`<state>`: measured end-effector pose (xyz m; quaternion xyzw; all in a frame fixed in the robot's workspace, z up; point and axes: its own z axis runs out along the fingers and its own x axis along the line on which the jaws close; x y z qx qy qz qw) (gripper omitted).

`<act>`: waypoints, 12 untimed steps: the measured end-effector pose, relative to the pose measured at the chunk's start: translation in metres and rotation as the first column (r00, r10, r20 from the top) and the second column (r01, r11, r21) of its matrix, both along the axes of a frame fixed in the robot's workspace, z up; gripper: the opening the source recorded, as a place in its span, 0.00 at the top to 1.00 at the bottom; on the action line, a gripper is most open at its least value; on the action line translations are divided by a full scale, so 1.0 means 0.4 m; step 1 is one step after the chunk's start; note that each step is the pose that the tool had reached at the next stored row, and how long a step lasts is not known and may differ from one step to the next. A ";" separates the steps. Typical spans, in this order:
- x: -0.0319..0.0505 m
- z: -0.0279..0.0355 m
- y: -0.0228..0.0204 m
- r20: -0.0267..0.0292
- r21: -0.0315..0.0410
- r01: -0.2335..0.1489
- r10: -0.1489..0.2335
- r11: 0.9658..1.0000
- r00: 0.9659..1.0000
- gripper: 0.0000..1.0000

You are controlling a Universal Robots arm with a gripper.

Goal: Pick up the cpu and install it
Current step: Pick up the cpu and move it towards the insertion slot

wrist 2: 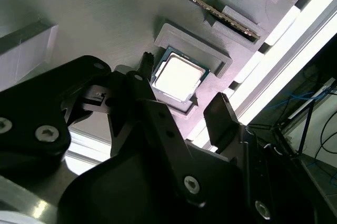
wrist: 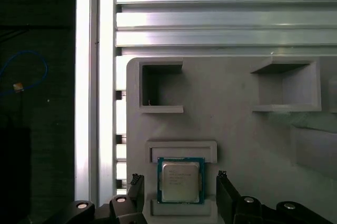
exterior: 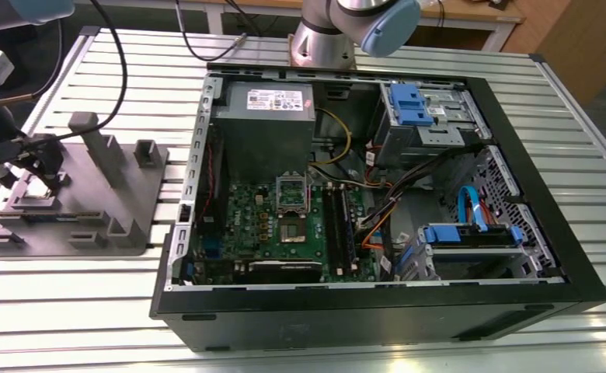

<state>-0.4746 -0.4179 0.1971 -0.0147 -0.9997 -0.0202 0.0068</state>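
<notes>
The claw [wrist: 180,190] hangs over the grey fixture block [wrist: 237,129], spread wide and gripping nothing. The cpu [wrist: 180,181] lies flat in its recess between the fingers [wrist: 137,190], with a gap on each side. The open computer case [exterior: 386,194] stands well apart.

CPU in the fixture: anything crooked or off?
Nothing stands out. In the first wrist view the cpu lies flat and square in its pocket in the fixture. The gripper is open, one finger on each side, not touching it.
</notes>
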 end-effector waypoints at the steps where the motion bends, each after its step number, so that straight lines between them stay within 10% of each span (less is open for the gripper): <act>1: 0.000 0.000 0.000 0.000 0.000 0.000 0.000 1.000 1.000 0.35; 12: 0.000 0.000 0.000 0.000 0.000 0.005 -0.005 1.000 1.000 0.35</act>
